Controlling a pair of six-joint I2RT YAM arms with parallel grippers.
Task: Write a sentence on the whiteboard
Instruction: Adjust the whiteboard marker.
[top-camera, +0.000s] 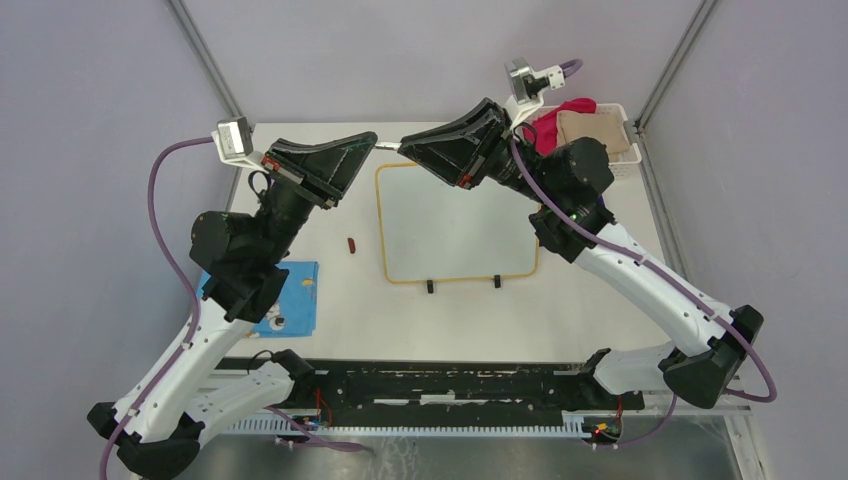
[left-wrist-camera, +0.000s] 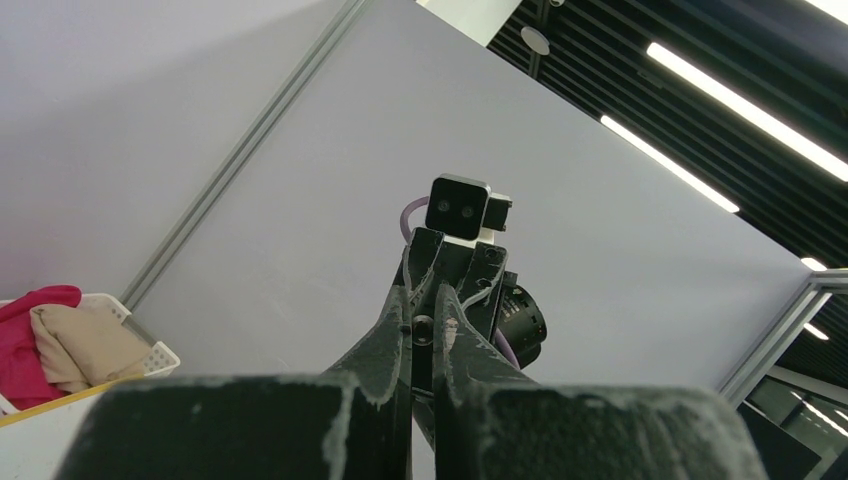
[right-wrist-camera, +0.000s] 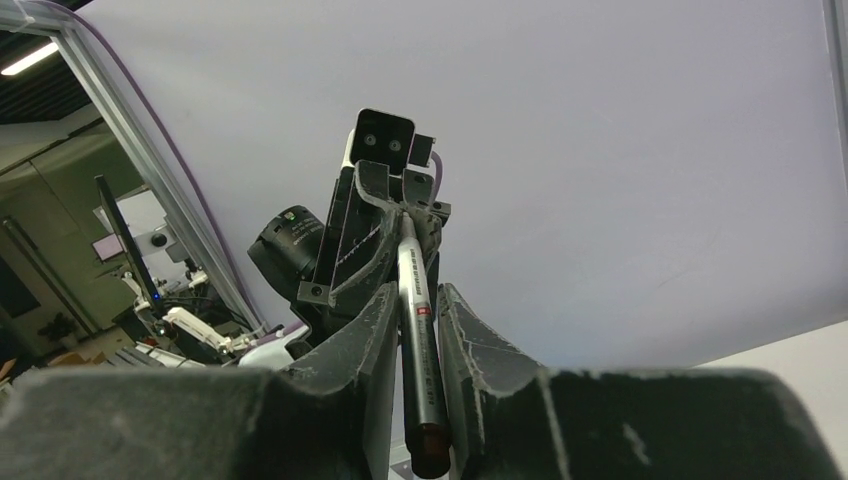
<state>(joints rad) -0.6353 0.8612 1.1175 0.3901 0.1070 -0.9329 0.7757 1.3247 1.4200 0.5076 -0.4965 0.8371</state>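
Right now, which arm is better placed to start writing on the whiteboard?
Right, probably. The pen runs between the fingers of the right gripper, raised near the far edge of the whiteboard. The left gripper is shut on only its far end. Whether the right is clamped is unclear.

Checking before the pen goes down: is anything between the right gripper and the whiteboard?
Nothing visible does. The right gripper hangs above the far edge of the whiteboard, its face bare; the small dark red piece lies left of it.
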